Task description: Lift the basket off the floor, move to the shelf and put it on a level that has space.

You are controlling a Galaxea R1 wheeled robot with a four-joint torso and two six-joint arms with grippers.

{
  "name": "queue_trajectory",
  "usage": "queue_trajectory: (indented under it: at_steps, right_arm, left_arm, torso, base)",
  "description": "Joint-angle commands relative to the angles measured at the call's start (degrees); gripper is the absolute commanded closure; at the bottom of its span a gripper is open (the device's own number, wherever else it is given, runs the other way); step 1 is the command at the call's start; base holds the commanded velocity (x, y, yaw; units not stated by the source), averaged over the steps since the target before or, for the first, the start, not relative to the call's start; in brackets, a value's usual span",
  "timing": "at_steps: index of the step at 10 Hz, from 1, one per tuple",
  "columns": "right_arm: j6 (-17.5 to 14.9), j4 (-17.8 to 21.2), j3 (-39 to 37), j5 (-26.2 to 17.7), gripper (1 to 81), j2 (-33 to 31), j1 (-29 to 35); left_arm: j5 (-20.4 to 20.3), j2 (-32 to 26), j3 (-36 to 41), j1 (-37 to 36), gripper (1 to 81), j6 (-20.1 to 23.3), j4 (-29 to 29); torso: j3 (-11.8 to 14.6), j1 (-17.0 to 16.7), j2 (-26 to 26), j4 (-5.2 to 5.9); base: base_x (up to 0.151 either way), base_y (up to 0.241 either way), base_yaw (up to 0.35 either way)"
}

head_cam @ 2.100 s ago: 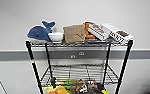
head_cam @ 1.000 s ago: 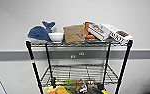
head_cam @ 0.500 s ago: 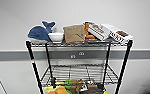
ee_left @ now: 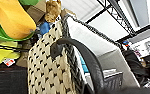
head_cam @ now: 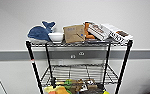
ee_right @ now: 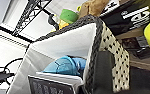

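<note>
Up on the tall black wire rack [head_cam: 78,45], the top tier runs, from its left corner to its right, a blue whale plush [head_cam: 39,32], a small white bowl [head_cam: 56,37], a brown cardboard box [head_cam: 74,33] and a lean of books and packets; the second wire-grid tier [head_cam: 78,73] below it lies bare, with bright toys [head_cam: 66,88] beneath that.

The cream-white woven basket with dark perforations [ee_left: 51,70] sits close against both wrists, raised beside the rack's toy-filled lower tiers. Its dark looped handle [ee_left: 83,57] arches at the near end in the left wrist view. The right wrist view looks into its white lining [ee_right: 66,45], where a blue soft thing [ee_right: 63,65] and a flat white box lie.

It looks light and fairly soft-walled — likely to sag if squeezed mid-side. The rim and the end handles seem the sound places to hold, one at each end, kept level. Both grippers' fingers are closed on it.
</note>
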Motion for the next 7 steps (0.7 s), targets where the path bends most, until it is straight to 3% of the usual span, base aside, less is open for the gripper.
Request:
queue_trajectory:
  at_steps: [1,7]
  right_arm:
    - [-0.49,2.00,5.33,-1.23,81.1,-4.69,10.07]
    - [0.56,2.09,13.16,-1.23,81.1,-10.76,12.80]
  left_arm:
    - [-0.31,-5.57,5.58,-8.39,81.1,0.12,0.13]
    - [0.05,-11.63,14.89,-11.72,81.1,-0.05,0.04]
  torso:
    - [0.00,0.00,0.00,0.00]
    - [0.00,0.00,0.00,0.00]
  base:
    - [0.000,0.000,0.000]
    - [0.000,0.000,0.000]
